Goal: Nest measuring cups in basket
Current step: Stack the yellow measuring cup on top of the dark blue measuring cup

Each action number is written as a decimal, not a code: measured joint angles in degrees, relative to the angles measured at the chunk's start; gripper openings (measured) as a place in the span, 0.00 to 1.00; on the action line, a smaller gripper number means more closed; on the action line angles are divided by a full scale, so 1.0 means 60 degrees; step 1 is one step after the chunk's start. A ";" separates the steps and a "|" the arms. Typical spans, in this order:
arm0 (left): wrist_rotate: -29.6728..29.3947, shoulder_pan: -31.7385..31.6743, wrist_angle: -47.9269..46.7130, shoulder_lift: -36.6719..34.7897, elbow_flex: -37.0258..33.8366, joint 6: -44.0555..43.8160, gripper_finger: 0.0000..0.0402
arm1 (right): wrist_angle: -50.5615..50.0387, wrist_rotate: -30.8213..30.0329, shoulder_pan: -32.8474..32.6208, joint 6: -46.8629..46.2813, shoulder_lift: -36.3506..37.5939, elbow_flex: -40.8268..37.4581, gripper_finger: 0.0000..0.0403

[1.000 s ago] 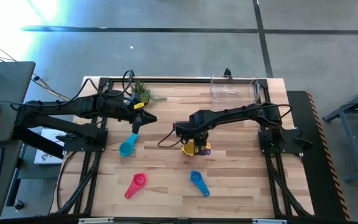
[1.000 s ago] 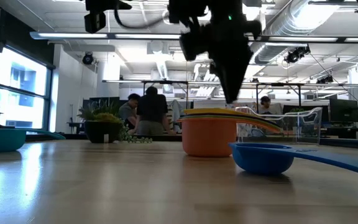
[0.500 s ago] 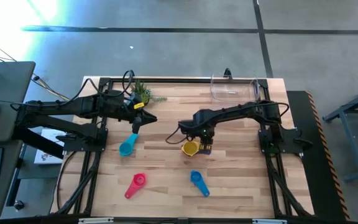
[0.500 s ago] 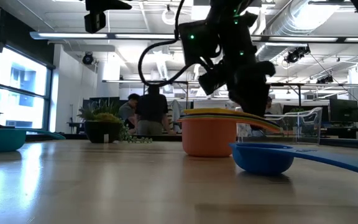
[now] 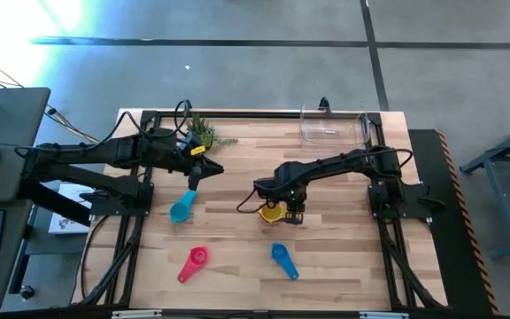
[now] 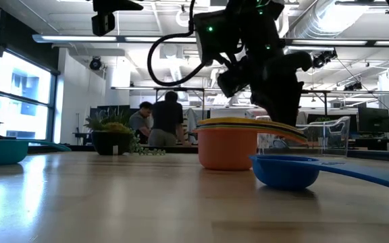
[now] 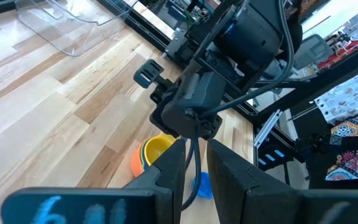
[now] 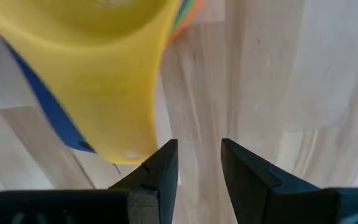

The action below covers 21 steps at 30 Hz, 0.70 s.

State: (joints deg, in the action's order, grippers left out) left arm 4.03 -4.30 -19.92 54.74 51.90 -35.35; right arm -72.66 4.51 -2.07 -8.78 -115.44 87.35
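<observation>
Three measuring cups are lying loose on the table [image 5: 237, 266]: a teal cup [image 5: 181, 209] near the left arm, a pink cup [image 5: 192, 263] and a blue cup [image 5: 282, 260] toward the front edge. At mid-table a partial stack is standing, with a yellow cup [image 5: 272, 210] sitting on top and an orange-red cup [image 6: 227, 149] at the bottom; other colours between them are too thin to tell apart. The clear basket [image 5: 333, 126] is sitting at the far right corner, well apart from the stack, and appears to be holding no cups.

By my judgement the nesting is roughly half done and the transfer to the basket is not yet begun.

The right gripper [image 5: 294, 213] is hanging just beside the yellow cup's handle, fingers narrowly parted and gripping nothing. The left gripper [image 5: 194, 182] is waiting above the teal cup, fingers slightly apart and empty.

No legible brand, label or writing is showing.
</observation>
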 joint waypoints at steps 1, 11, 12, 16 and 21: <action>0.0000 0.0000 -0.0004 0.0000 0.0000 0.0000 0.14 | -0.0038 -0.0034 -0.0029 -0.0051 0.0000 0.0000 0.28; -0.0028 -0.0002 0.0003 0.0000 -0.0001 0.0000 0.14 | -0.0211 0.0073 -0.0227 -0.0258 0.0000 0.0004 0.28; -0.0032 -0.0002 0.0000 0.0000 -0.0004 0.0000 0.14 | -0.0159 0.0193 -0.0264 -0.0212 0.0000 0.0004 0.28; -0.0039 -0.0001 0.0000 0.0000 -0.0003 0.0000 0.14 | -0.0099 0.0266 -0.0375 0.0008 0.0000 0.0011 0.28; -0.0039 -0.0001 0.0000 0.0000 -0.0004 0.0000 0.14 | -0.0102 0.0152 -0.0370 -0.0253 0.0094 0.0011 0.28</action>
State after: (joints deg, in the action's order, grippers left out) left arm 3.79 -4.31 -19.92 54.74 51.88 -35.35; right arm -73.27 5.42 -4.29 -10.30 -114.87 87.42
